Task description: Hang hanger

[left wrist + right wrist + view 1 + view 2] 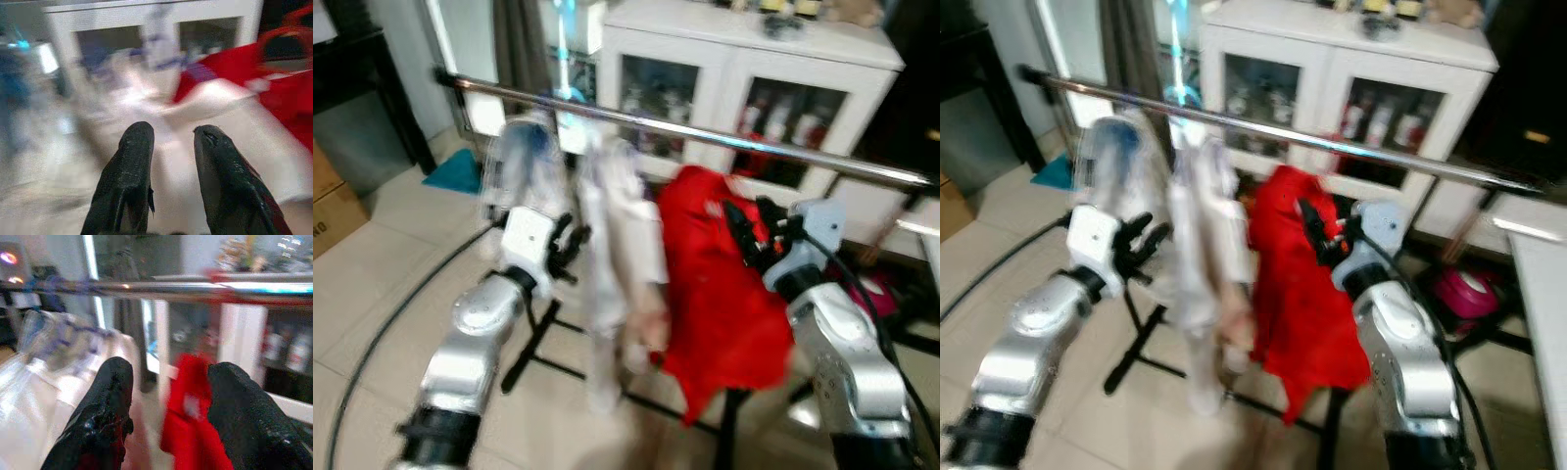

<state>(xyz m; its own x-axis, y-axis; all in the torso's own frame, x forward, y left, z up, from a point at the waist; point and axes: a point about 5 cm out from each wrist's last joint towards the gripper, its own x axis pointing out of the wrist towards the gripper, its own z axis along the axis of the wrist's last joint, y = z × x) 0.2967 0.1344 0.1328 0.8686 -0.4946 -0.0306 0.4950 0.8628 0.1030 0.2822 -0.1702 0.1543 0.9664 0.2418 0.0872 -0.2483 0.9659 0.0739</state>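
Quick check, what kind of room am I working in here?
Probably a lived-in room of a home, used for drying or storing clothes: a metal rail holds a red garment and a white garment, with a white glass-door cabinet behind on tiled floor.

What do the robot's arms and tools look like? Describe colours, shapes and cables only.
Both arms are rounded silver shells with black bands at the joints. Each wrist carries a boxy housing, white on the left and pale blue-grey on the right. The left tool and right tool each have two long black fingers, thick and round-tipped with a slightly rough surface. A black cable runs along the right arm.
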